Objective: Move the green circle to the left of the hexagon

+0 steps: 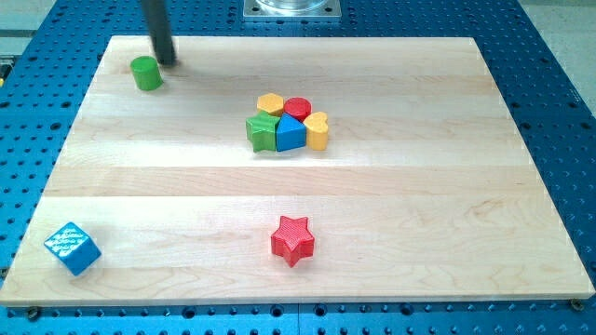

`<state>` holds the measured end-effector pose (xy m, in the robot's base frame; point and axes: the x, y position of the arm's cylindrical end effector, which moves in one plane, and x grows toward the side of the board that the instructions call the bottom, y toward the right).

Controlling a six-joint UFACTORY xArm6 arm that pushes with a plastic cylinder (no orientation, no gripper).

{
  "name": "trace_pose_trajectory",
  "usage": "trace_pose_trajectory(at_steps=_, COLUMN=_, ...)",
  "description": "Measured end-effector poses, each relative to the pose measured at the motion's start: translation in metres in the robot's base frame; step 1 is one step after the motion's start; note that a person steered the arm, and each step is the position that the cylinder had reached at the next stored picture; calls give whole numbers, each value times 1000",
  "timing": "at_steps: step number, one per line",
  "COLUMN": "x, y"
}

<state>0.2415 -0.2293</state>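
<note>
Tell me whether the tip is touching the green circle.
Cannot tell: in the camera view my tip sits just upper right of the green circle, no plain gap.

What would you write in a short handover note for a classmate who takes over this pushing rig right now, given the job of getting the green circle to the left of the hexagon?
My tip sits near the board's top-left corner, just to the upper right of the green circle; contact is hard to judge.
The yellow hexagon is at the top left of the central cluster, beside the red circle and above the green star.
Done: the green circle is on the hexagon's left side, but far off and higher up the view.
Left: get round behind it and push it right and down until it sits next to the hexagon.
</note>
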Motion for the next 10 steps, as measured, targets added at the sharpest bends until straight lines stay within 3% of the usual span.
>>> trace_pose_trajectory(at_steps=1, x=63, y=-9)
trace_pose_trajectory(at_steps=2, x=125, y=45)
trace_pose_trajectory(at_steps=3, x=121, y=36)
trace_pose_trajectory(at_steps=4, x=106, y=-30)
trace_pose_trajectory(at_steps=5, x=65, y=-44)
trace_pose_trajectory(at_steps=6, x=36, y=5)
trace_pose_trajectory(at_steps=8, x=170, y=27)
trace_pose_trajectory(at_steps=9, x=163, y=16)
trace_pose_trajectory(at_steps=10, x=97, y=13)
